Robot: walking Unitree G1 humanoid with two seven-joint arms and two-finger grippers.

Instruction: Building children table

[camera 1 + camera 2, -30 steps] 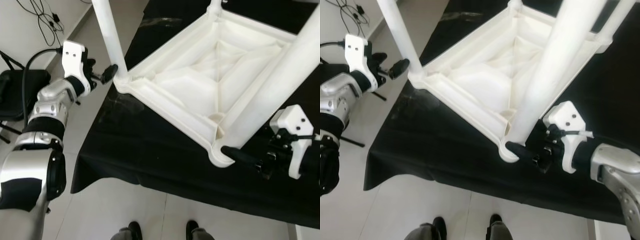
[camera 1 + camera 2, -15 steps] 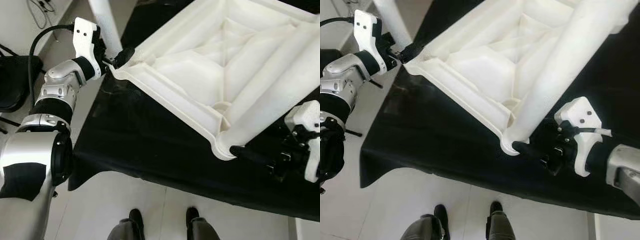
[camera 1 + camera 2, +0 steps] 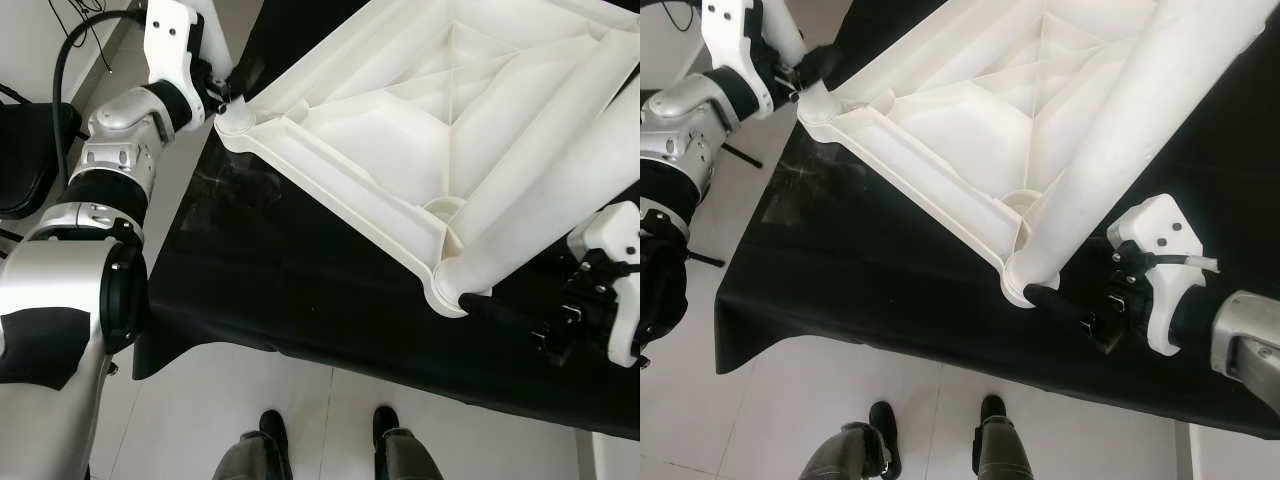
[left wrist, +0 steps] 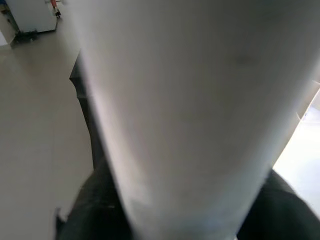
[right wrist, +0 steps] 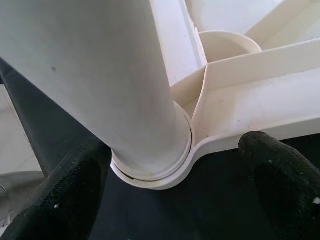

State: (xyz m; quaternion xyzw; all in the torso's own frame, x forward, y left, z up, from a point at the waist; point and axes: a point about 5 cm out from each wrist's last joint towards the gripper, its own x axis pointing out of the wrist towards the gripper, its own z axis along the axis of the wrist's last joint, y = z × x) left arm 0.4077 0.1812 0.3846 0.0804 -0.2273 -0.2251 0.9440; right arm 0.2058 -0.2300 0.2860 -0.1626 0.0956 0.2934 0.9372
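Desk [image 3: 300, 300] under black cloth carries the inverted white children's table [image 3: 400, 130], ribbed underside up, one near corner overhanging the edge. Left tool [image 3: 232, 85] pinches the leg [image 4: 190, 120] at the far-left corner; right tool [image 5: 175, 200] stands spread around the near leg [image 5: 100, 85], seated in its round socket [image 5: 150, 172]. Pressing each leg squarely along its socket axis would likely seat it best.

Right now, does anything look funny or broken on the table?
Nothing looks broken. The white plastic table top lies upside down on the black cloth, which is normal for fitting legs. The right claw sits at the near white leg; the left claw at the far corner.
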